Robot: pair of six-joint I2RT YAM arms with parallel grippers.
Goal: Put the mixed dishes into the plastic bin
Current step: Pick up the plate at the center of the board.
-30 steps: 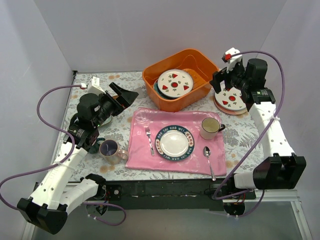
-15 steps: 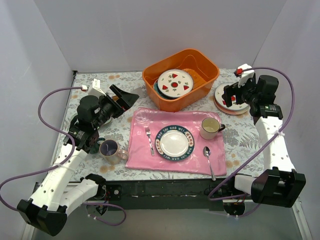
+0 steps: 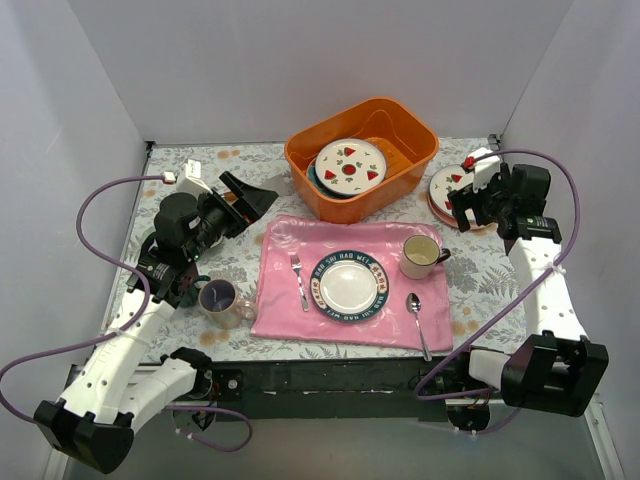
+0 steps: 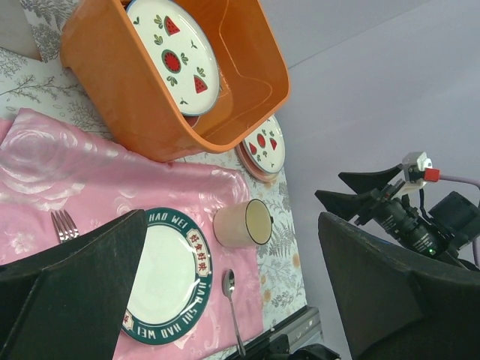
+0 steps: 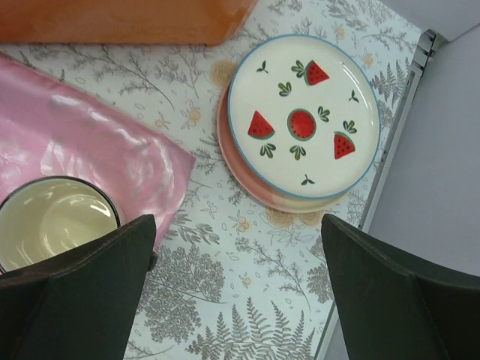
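**A:** Since both pairs are spread wide with nothing between them, I'd say we're between picks. The right fingers [image 5: 75, 285] hang open above the watermelon plate [image 5: 304, 120]. It's stacked on a pinkish plate [image 5: 251, 187] in the upper right of the wrist view, on the bench [image 5: 240, 307] just right of the orange bin [image 3: 350, 208].

**B:** Yep, and the left fingers [image 4: 67, 277] are open too, up in the air at the left of the top view. The lavender-lined mug [image 3: 220, 297] stands upright below that arm. So what's next?

**A:** My guess is drop down and pinch the top plate's rim. It lies flat, so it needs a low edge grab without dragging the one underneath.

**B:** Orientation's easy: plates are round and face up, so no long axis. The bin's long side runs lower left to upper right in the top view, with a second watermelon plate [image 3: 350, 165] already inside.
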